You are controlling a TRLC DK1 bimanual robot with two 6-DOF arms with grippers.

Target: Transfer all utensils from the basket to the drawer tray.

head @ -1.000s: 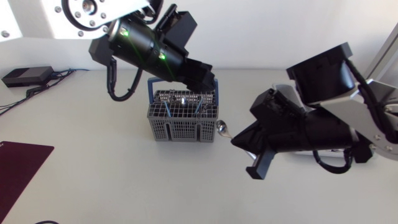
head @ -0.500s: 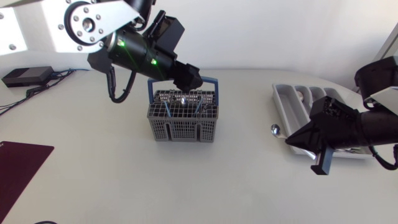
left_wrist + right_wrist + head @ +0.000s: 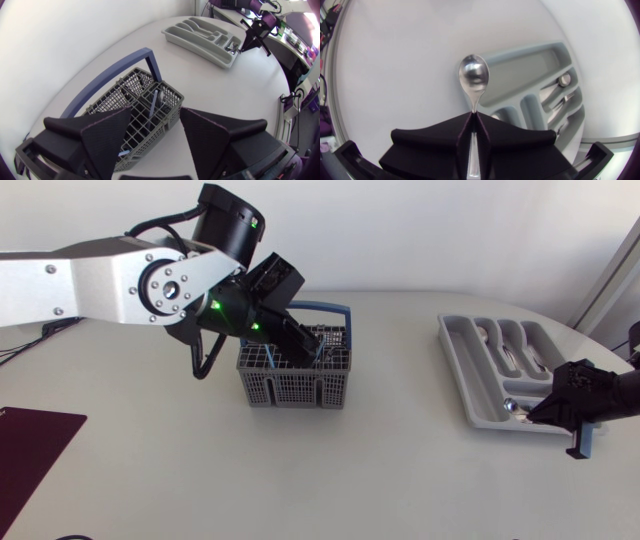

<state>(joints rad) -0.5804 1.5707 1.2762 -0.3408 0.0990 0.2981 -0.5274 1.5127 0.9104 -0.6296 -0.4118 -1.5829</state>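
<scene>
At the drawer tray's (image 3: pixel 458 358) near rim, keep right gripper (image 3: pixel 473 117) pinched on the spoon (image 3: pixel 474 79) handle, centre its bowl over a compartment before releasing; left gripper (image 3: pixel 156 115) spread wide, empty, over the basket (image 3: pixel 295 387).

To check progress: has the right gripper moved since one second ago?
Yes. The right gripper, holding the spoon, went from beside the basket to the drawer tray.
</scene>
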